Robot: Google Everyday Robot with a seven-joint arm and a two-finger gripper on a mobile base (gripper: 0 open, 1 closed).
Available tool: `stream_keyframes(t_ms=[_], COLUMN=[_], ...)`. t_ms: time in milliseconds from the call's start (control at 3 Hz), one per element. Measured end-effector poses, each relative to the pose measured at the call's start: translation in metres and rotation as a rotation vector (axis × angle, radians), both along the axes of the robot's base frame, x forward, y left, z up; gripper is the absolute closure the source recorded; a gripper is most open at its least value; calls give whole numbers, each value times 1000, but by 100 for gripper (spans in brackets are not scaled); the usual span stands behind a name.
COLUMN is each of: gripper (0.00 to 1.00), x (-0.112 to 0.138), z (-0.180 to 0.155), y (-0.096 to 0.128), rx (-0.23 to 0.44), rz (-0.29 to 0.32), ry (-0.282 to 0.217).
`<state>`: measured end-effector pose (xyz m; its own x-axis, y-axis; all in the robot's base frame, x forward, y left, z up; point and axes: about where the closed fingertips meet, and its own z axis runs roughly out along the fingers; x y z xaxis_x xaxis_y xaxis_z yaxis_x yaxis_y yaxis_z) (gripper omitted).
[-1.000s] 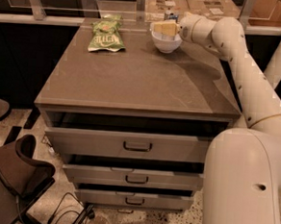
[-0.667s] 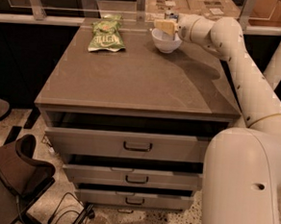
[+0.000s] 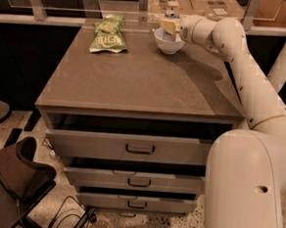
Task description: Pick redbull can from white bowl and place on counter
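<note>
A white robot arm [image 3: 244, 74] is reaching across from 3 o'clock to the far right corner of a grey-brown table [image 3: 135, 81], where its end effector [image 3: 170, 25] is hovering at the mouth of a white bowl [image 3: 167, 45] sitting at about 1 o'clock on the tabletop. The redbull can [image 3: 171, 35] is standing upright inside that bowl, its upper part partly covered by the pale yellow tip of the end effector, which is meeting the can from 3 o'clock. Whether the end effector is clamping the can or merely resting against it cannot be told from this angle. The bowl is casting a shadow that is spreading toward 4 o'clock over the matte surface. A green snack bag [image 3: 109, 35] is lying flat at 11 o'clock on the table, well apart from the bowl. Beneath the tabletop, three grey drawers are showing their dark handles, the top drawer [image 3: 131, 147] sitting above the other two, with dark gaps showing over each front. The robot's rounded white base [image 3: 250, 192] is filling the frame at 4 o'clock, just beside the cabinet. A dark padded chair [image 3: 16, 171] is standing at 8 o'clock on the speckled floor, with black cables [image 3: 72, 214] trailing near it. Flat cardboard boxes [image 3: 209, 3] are lying beyond the table at 12 o'clock.
</note>
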<state>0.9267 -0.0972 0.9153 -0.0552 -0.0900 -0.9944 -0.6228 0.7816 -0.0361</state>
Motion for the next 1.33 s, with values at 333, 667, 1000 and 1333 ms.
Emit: stream_keyframes(t_ms=[333, 667, 1000, 1333], gripper=[100, 100, 100, 100], x=[0, 0, -2, -18], z=[-1, 0, 5, 33], y=[3, 4, 8, 3], rx=[0, -3, -23, -56], rz=[4, 6, 14, 14], ry=[2, 3, 9, -9])
